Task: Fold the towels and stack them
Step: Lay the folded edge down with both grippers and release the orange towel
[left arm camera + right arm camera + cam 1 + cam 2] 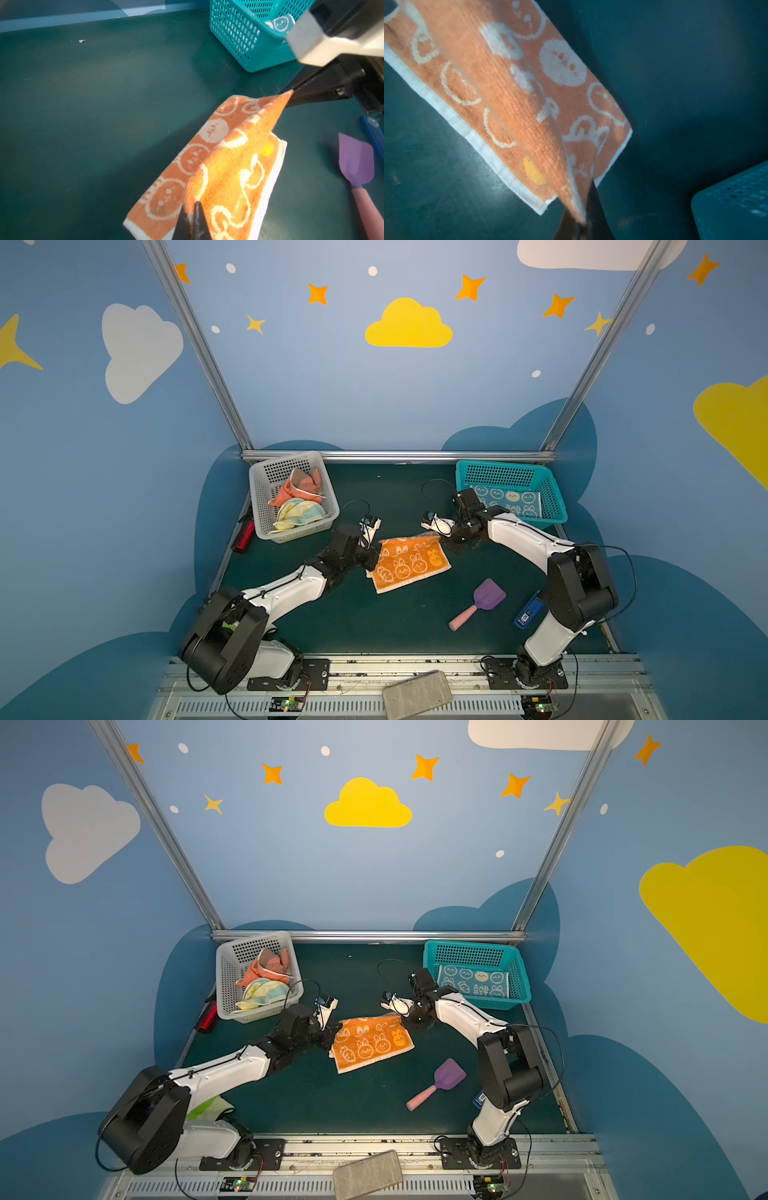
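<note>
Towel folding was under way at the middle of the table (374, 626). The orange towel (409, 564) lay between the two arms, its long axis running roughly from 8 o'clock to 2 o'clock in both top views.

The left gripper (192, 209) was pinched tight on the middle of the 9 o'clock end. The right gripper (583, 223) was pinched partway along the 3 o'clock end. Both wrist views showed a ridge along the towel's middle raised off the table with cloth sloping down from it, while the white-hemmed near edge lay flat.

From both sets of jaws the free hem lay toward 6 o'clock, across the towel's short axis. The half-fold therefore seemed to call for both arms to carry the ridge that way together, neither being nearer than the other.

A blue towel (511, 502) lay flat in the teal basket (555, 497) at 2 o'clock. A salmon towel (299, 489) and a striped towel (297, 512) sat crumpled in the grey basket (259, 497) at 10 o'clock.
</note>
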`<action>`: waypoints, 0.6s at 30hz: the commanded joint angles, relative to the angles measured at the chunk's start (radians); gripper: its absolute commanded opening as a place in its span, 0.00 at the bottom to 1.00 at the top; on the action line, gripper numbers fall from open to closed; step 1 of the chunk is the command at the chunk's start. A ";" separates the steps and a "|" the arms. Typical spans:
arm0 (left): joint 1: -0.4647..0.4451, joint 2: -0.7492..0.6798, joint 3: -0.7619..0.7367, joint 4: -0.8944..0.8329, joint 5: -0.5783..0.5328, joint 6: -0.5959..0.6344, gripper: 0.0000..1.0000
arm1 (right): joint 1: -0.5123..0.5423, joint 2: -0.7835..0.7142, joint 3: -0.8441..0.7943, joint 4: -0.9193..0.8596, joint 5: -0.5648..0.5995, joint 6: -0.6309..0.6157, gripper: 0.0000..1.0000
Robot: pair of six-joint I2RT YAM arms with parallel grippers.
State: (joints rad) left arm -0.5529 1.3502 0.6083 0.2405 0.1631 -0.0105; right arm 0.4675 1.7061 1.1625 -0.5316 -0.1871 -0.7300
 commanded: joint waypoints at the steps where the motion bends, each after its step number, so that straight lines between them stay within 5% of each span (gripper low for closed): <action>1: -0.013 -0.031 -0.039 -0.013 -0.067 0.016 0.04 | 0.024 -0.012 -0.045 -0.005 0.042 0.029 0.00; 8: -0.068 -0.034 -0.079 -0.065 -0.065 0.001 0.04 | 0.052 0.035 -0.071 -0.048 0.102 0.027 0.00; 15: -0.152 -0.084 -0.181 -0.036 -0.116 0.014 0.20 | 0.066 0.049 -0.079 -0.071 0.132 0.037 0.14; 18: -0.175 -0.153 -0.199 -0.083 -0.153 0.011 0.53 | 0.074 0.028 -0.087 -0.085 0.128 0.047 0.24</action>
State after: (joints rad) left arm -0.7124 1.2636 0.4149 0.1879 0.0647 -0.0036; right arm 0.5323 1.7519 1.0901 -0.5724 -0.0711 -0.7029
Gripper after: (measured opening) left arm 0.448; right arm 0.206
